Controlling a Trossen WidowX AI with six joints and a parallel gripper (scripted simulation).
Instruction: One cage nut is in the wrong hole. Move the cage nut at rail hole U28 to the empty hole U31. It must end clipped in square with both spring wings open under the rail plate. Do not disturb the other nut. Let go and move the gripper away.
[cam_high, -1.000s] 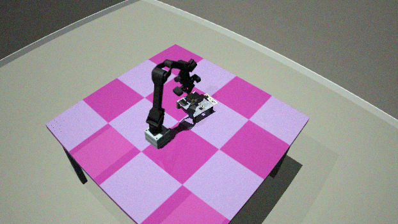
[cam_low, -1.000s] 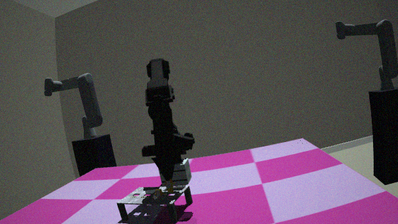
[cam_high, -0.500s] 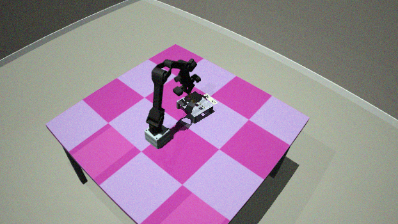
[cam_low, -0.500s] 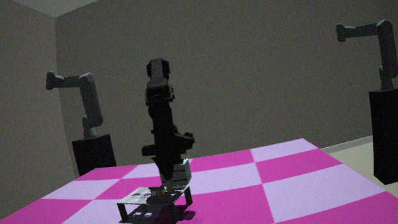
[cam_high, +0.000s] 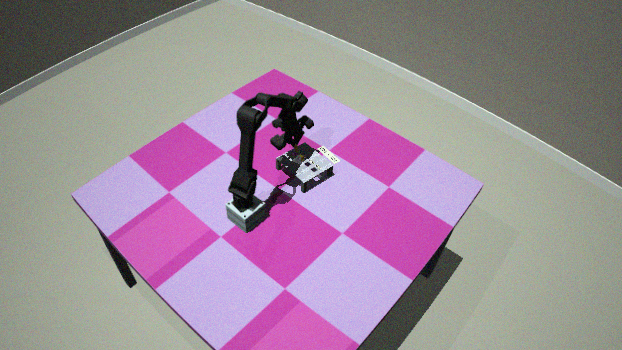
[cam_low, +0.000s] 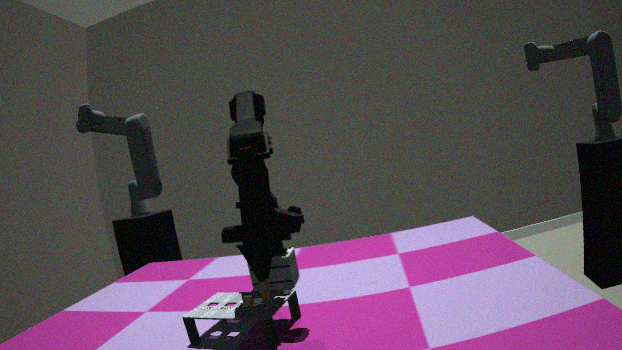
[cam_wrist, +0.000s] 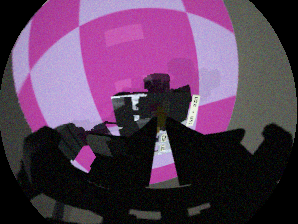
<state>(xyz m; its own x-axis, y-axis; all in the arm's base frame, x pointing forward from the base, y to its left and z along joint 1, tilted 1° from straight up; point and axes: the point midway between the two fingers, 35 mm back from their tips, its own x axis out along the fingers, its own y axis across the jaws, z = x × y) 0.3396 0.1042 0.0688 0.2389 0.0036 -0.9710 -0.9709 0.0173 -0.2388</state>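
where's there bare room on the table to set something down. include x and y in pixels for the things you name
Roomy: the checkered tabletop (cam_high: 285, 250) in front of the gray base block (cam_high: 245, 216), and its right-hand corner. Crowded: around the rail plate (cam_high: 320, 167) (cam_low: 200, 312), with the gripper (cam_high: 296, 149) (cam_low: 265, 297) right over it.

Black arm arched over, pincer down
The arm (cam_high: 246, 145) (cam_low: 250, 175) rises from its base, bends forward at the top and points its nearly closed pincer (cam_high: 296, 147) (cam_low: 264, 281) (cam_wrist: 161, 119) downward, gripping something small.
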